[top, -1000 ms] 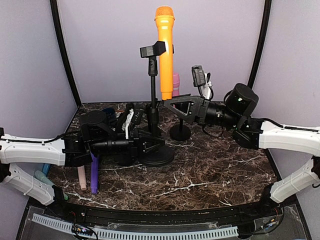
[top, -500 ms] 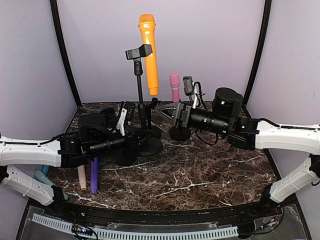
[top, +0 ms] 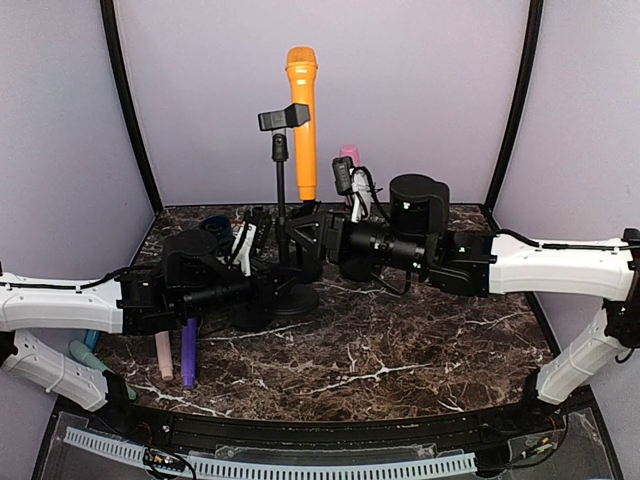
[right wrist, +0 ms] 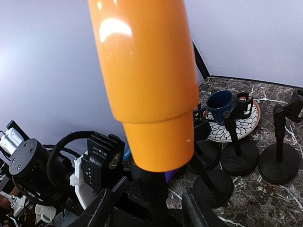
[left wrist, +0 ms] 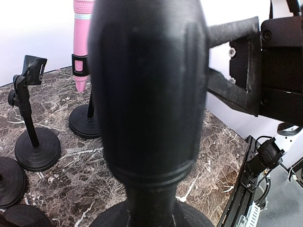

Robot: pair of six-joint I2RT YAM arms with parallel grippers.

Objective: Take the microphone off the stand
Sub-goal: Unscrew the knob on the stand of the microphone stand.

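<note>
Overhead, we note the orange plastic handheld microphone (top: 302, 120) standing upright in the upper centre of the frame, head up, seated in the clip of the black metal microphone stand (top: 281, 190). It is not yet off the stand. The stand's round base is held up above the dark brown marble-patterned tabletop (top: 420, 340), left of centre.

Left gripper (top: 262, 272): reaches in from the left edge, low, at the foot of the stand. Clenched. In the left wrist view the stand's thick lower column (left wrist: 149, 94) fills the middle of the frame, close against the camera. We take the grip to be on that column, though the fingers themselves are out of shot.

Right gripper (right wrist: 151, 209): comes in from the right edge of the overhead view, level with the pole just under the microphone's lower end. In the right wrist view its two fingers (right wrist: 106, 208) show at the bottom edge, parted, one on each side of the dark shaft beneath the microphone. Gap on both sides, nothing grasped.

Around:
- Pink microphone (left wrist: 81, 42) on its own stand, upper left of the left wrist view.
- Short black stands (left wrist: 31, 127) below it.
- Blue ceramic cup (right wrist: 220, 103) on a patterned round plate (right wrist: 253, 124), right of centre in the right wrist view.
- Purple microphone (top: 188, 350) lying on the tabletop, lower left overhead.
</note>
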